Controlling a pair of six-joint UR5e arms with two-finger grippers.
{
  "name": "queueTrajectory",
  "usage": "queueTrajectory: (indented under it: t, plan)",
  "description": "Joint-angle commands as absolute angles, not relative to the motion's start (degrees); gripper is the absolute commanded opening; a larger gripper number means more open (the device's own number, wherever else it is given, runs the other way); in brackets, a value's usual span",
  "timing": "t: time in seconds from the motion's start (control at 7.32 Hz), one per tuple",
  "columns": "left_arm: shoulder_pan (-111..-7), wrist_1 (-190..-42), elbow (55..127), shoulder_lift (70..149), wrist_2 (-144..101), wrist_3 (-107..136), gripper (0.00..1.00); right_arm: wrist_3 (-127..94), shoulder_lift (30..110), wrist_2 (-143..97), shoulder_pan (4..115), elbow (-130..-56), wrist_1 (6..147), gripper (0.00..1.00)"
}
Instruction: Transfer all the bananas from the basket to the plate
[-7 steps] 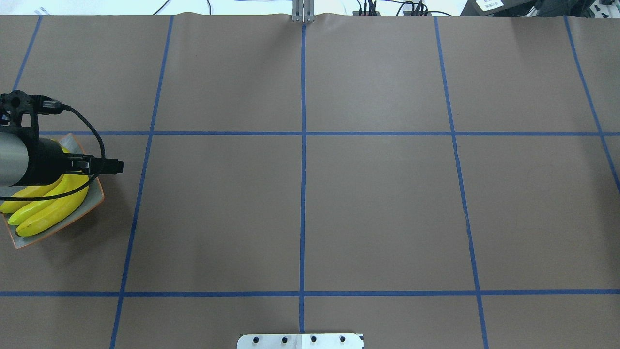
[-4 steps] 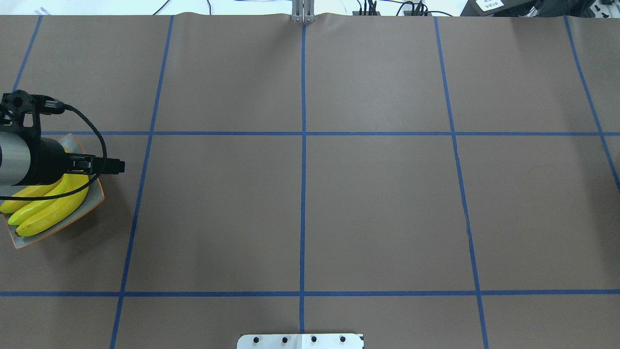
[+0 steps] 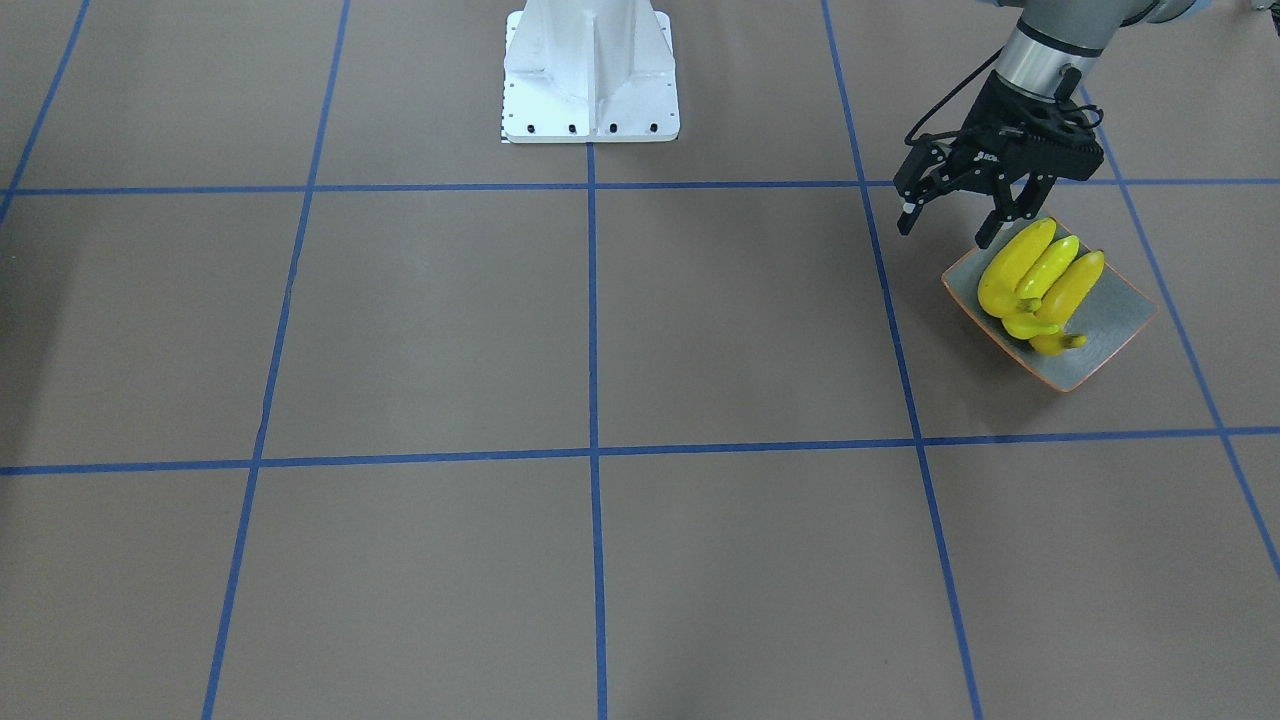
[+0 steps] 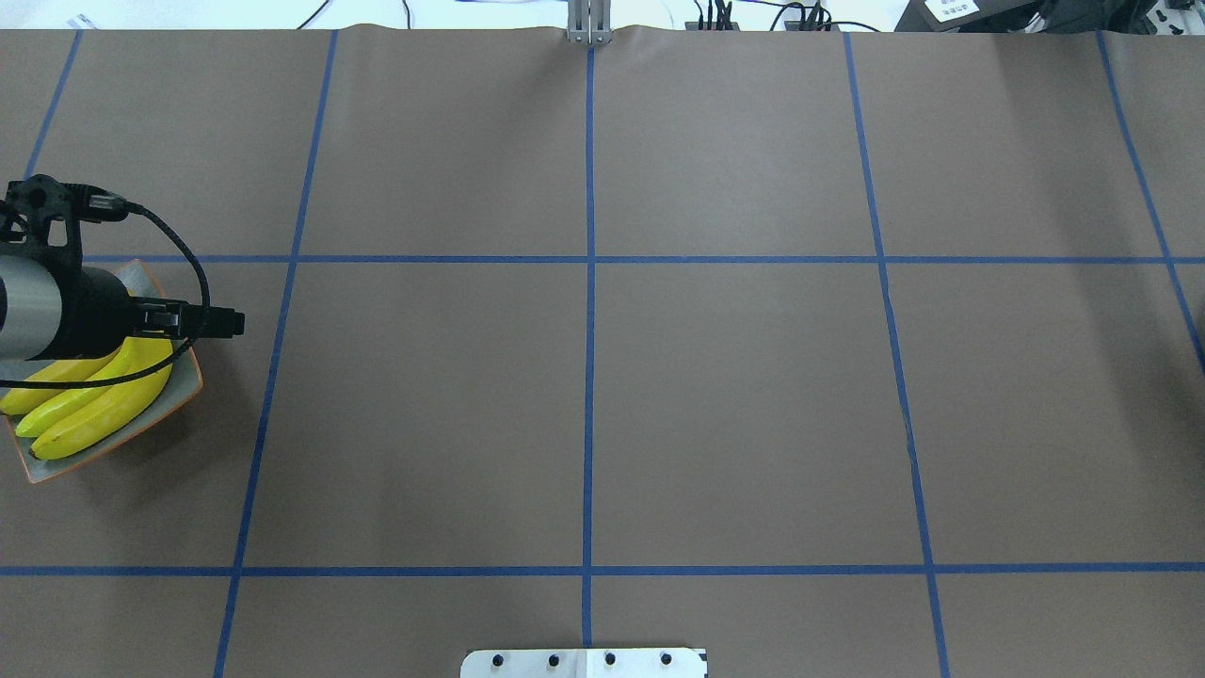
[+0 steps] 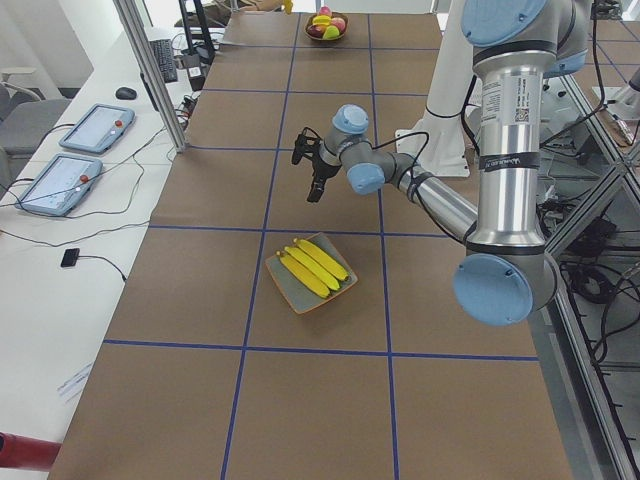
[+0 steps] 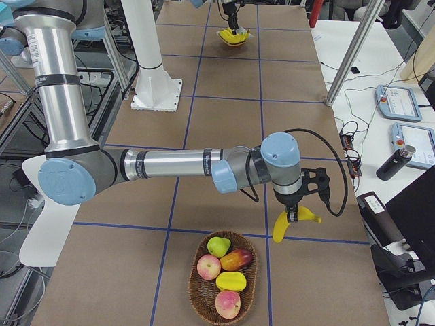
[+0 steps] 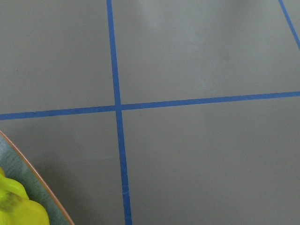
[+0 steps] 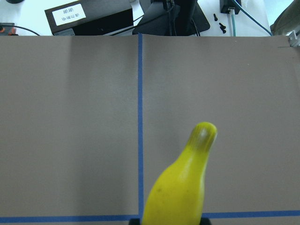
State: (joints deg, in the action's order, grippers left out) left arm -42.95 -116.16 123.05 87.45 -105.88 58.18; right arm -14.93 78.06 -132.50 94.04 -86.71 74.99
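Three yellow bananas (image 3: 1035, 280) lie side by side on the grey-green plate (image 3: 1115, 322) with an orange rim. They also show in the overhead view (image 4: 94, 414) on the plate (image 4: 184, 388). My left gripper (image 3: 945, 232) is open and empty, hovering beside the plate's robot-side corner. In the left wrist view only the plate's rim (image 7: 40, 185) and a banana end (image 7: 14, 211) show. My right gripper (image 6: 293, 214) is shut on another banana (image 6: 284, 227) and holds it above the table next to the wicker basket (image 6: 224, 309). That banana (image 8: 180, 187) shows in the lower middle of the right wrist view.
The basket holds a pear (image 6: 218, 246), a mango and other round fruit. The white robot base (image 3: 590, 70) stands at the table's robot side. Blue tape lines cross the brown table cover. Tablets and cables lie off the far edge (image 5: 85, 150).
My left arm has stayed still by the plate. The bananas on the plate have not moved.
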Motion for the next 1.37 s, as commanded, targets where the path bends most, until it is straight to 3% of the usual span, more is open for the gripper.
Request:
queueTrajectory:
  t: [0.0,0.82,1.23]
  plan:
    - [-43.0,-116.3,123.1,87.5,-106.0,58.2,1.0,-17.5,73.3,-136.5,92.9,-87.7,78.8,0.0]
    - [-42.9,-116.5,123.3,88.4,-106.1,60.4,1.0,-48.0,65.9,-138.9,76.4,-102.5,80.7,0.0]
    - [-42.8,-116.6,123.2,96.5,-106.2,64.2,1.0,-55.9,60.7,-139.0,69.4,-105.1,80.5,0.0]
